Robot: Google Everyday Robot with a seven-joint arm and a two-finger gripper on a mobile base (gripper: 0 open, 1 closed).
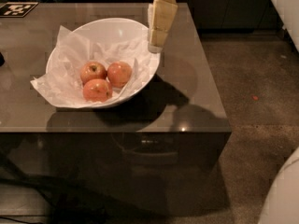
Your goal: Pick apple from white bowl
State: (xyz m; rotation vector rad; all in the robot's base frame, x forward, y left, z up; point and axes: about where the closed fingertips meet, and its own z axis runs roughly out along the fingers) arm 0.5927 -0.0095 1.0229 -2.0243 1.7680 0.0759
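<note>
A large white bowl [140,30] lined with crumpled white paper sits on the dark table. Three red-orange apples lie in it: one at the left [93,71], one at the right [119,73], one at the front [97,90]. My cream-coloured gripper [155,45] hangs down from the top of the camera view over the bowl's right rim, above and to the right of the apples. It touches no apple.
The dark glossy table [196,97] ends at a front edge below the bowl and a right edge toward brown floor. A black-and-white marker tag [17,8] lies at the table's far left corner. A pale rounded object [282,195] fills the bottom right corner.
</note>
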